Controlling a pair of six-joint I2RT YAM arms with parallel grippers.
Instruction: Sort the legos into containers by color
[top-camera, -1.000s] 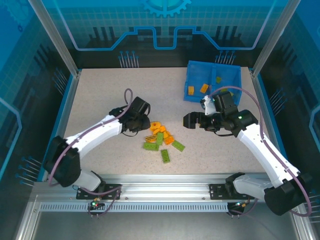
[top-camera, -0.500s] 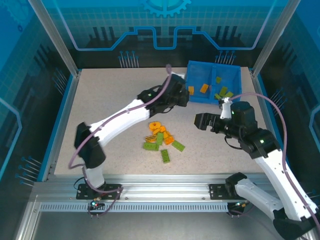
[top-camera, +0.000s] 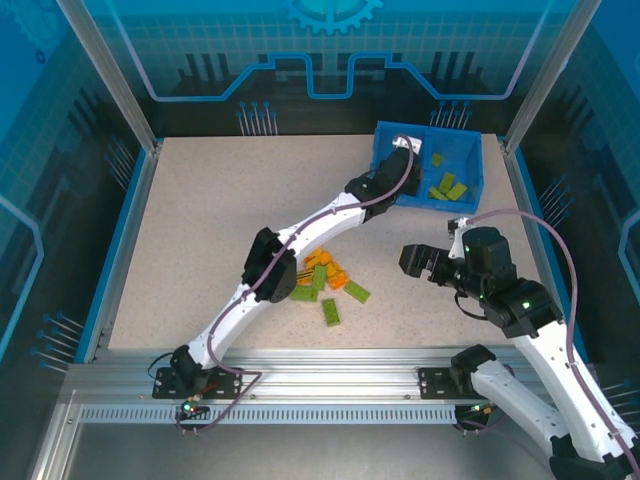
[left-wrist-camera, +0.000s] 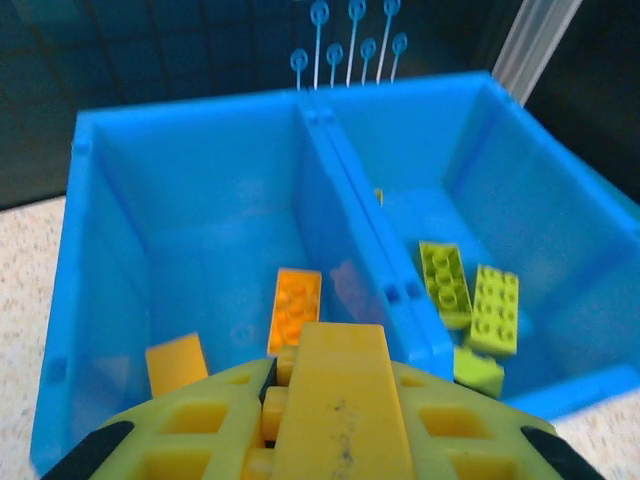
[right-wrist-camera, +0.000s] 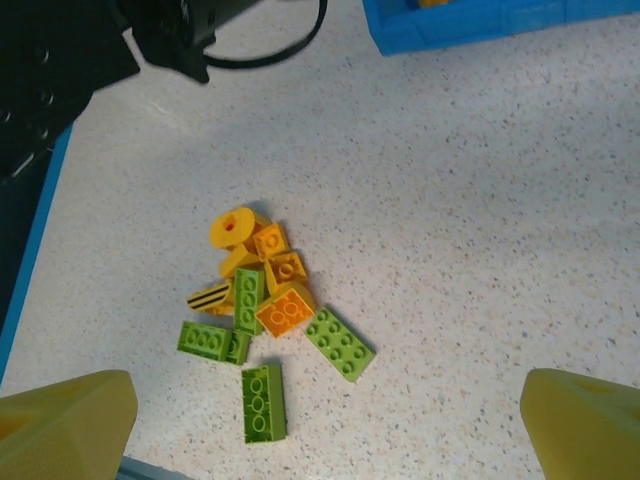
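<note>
Yellow lego (left-wrist-camera: 338, 400) gripped by left jaws above the blue bin (left-wrist-camera: 100, 250); right jaws spread open.

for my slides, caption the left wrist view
Left gripper holds a yellow lego above the orange-brick compartment of the blue bin

"What colour is the bin (left-wrist-camera: 100, 200)?"

"Bright blue all through. In the left wrist view, orange bricks (left-wrist-camera: 296, 308) lie at lower left and yellow-green bricks (left-wrist-camera: 495, 308) at right."

"And the pile (right-wrist-camera: 265, 300)?"

"Left of centre in the right wrist view: orange and green mixed, plus one striped piece (right-wrist-camera: 210, 296), black on yellow."

"The table (right-wrist-camera: 480, 200)?"

"Pale beige with dark specks."

"The robot?"

"Yellow on the left gripper (left-wrist-camera: 335, 390) and the right gripper (right-wrist-camera: 325, 400). The arms (top-camera: 325, 218) are white with black joints."
</note>
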